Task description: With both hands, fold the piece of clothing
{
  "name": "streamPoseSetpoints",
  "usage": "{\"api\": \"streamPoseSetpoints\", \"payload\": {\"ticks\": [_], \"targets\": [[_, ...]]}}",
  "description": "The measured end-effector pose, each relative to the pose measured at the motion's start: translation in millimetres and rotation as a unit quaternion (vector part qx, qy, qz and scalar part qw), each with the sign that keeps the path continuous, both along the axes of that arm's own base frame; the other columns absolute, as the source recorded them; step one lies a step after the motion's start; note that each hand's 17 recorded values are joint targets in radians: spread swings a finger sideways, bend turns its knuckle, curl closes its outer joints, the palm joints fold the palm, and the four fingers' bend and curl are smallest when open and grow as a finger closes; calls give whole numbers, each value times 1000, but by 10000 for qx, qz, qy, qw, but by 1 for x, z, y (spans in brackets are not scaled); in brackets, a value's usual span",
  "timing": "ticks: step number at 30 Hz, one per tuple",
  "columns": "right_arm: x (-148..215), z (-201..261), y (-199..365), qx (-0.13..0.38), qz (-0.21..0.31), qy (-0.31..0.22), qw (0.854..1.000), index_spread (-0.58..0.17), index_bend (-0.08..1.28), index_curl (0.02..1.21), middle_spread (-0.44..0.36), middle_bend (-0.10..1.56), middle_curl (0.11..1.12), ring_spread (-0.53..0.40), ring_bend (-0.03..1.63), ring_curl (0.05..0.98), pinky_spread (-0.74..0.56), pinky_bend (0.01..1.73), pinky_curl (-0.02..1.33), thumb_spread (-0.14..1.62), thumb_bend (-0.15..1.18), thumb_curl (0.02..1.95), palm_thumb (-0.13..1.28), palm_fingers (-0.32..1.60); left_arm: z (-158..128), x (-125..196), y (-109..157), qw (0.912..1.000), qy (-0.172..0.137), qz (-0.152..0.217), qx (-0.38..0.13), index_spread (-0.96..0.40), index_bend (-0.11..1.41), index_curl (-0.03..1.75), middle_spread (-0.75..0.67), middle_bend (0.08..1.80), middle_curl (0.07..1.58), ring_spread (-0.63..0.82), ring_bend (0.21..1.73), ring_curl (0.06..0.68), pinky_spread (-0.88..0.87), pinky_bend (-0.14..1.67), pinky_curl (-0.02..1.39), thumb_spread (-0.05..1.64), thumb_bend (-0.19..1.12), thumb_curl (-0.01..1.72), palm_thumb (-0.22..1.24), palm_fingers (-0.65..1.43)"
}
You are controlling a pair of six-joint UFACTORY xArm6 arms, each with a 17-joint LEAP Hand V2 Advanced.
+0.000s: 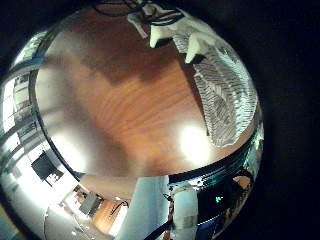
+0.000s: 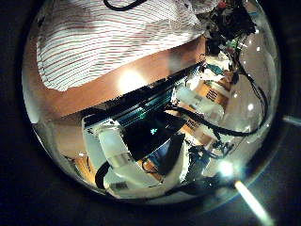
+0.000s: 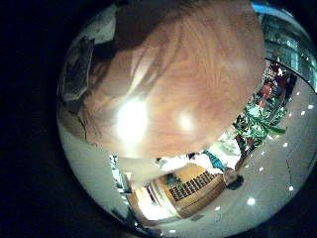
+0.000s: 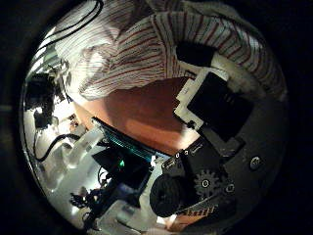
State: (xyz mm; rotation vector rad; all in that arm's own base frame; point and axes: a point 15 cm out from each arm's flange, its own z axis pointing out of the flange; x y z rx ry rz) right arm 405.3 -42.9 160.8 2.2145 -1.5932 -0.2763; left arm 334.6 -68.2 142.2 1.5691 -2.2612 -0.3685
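Lying on the wooden counter [image 1: 120, 100], the striped shirt [image 2: 113, 42] is the landmark for everything else. In the left thumb side palm view its white cloth with thin dark stripes spreads flat and fills much of the picture, so the left palm is close above it, and the counter's bare wood shows just beside its edge. In the left little finger side palm view the left hand [image 1: 175, 35] reaches out with straight fingertips that end at the shirt's edge, and the cloth runs on along the counter's rim. In the right thumb side palm view the shirt lies rumpled, with folds, and the right hand [image 4: 210, 93] shows its black and white fingers bent onto the cloth near that rumpled edge; whether they pinch it I cannot tell. In the right little finger side palm view mostly bare counter shows, with the shirt at one side.
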Motion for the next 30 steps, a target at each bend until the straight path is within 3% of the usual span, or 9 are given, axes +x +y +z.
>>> {"api": "streamPoseSetpoints", "payload": {"ticks": [9,17,23,30], "targets": [[1,30,-29,2,-311,-354,9989,-338,1010,884,-167,1249,840,-232,1369,691,-226,1366,707,949,-13,642,1031,1081,-18,-7,-20,9999,-107,-70,-70,-1,166,303,358,178,272,502,613,215,548,362,333,1264,-10,214,9,-8],[6,76,-10,3,-72,-883,9961,-318,1023,914,-156,1265,849,-232,1374,724,-211,1358,745,960,-14,670,1024,1068,13,2,-20,9992,-350,-39,-175,8,171,311,346,179,276,498,623,216,537,363,327,1283,-9,222,24,10],[-2,110,23,-264,511,-1038,9929,-310,1024,928,-145,1276,848,-233,1365,740,-209,1340,769,962,-13,688,1030,1067,46,7,2,9984,-503,195,-196,11,174,320,333,184,280,494,623,214,524,361,324,1291,-11,225,30,28],[-11,138,78,-765,1305,-1095,9824,-303,1027,935,-137,1278,845,-234,1354,756,-211,1320,796,959,-14,702,1030,1071,65,9,53,9954,-636,661,-286,12,173,328,319,183,285,482,622,211,523,357,319,1295,-12,226,31,45]]}}
